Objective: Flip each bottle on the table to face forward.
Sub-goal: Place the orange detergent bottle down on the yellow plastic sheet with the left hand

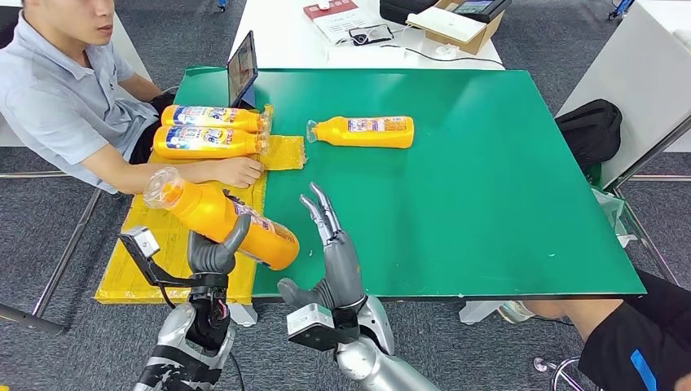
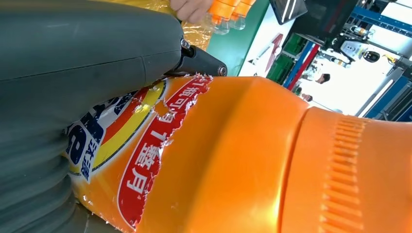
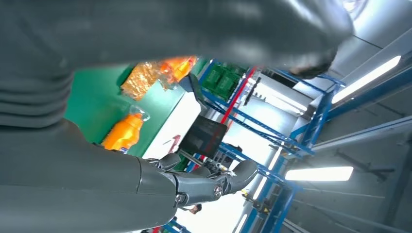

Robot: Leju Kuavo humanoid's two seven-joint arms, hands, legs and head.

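Fingers (image 1: 234,235) of the left hand (image 1: 213,254) wrap around the middle of an orange bottle (image 1: 220,215), which it holds lifted and tilted over the near left part of the table, its clear cap end up toward the person and its base toward the right hand. Seen from the left wrist, the torn red and blue label of this bottle (image 2: 145,160) lies right against the grey thumb (image 2: 87,53).

Just beside the bottle's base, the right hand (image 1: 334,257) stands upright and holds nothing, its fingers (image 1: 322,213) stretched and slightly apart, pointing away from the robot above the green table (image 1: 505,187).

Beyond the right fingertips, well apart from them, a second bottle (image 1: 363,131) lies on its side on the green surface, label up, cap toward the person.

Past the left fingers, two more bottles (image 1: 210,130) lie side by side on yellow plastic wrap (image 1: 163,244). A person's hand (image 1: 236,171) rests on the wrap just beside them. A tablet (image 1: 242,69) stands at the far edge of the table behind those bottles.
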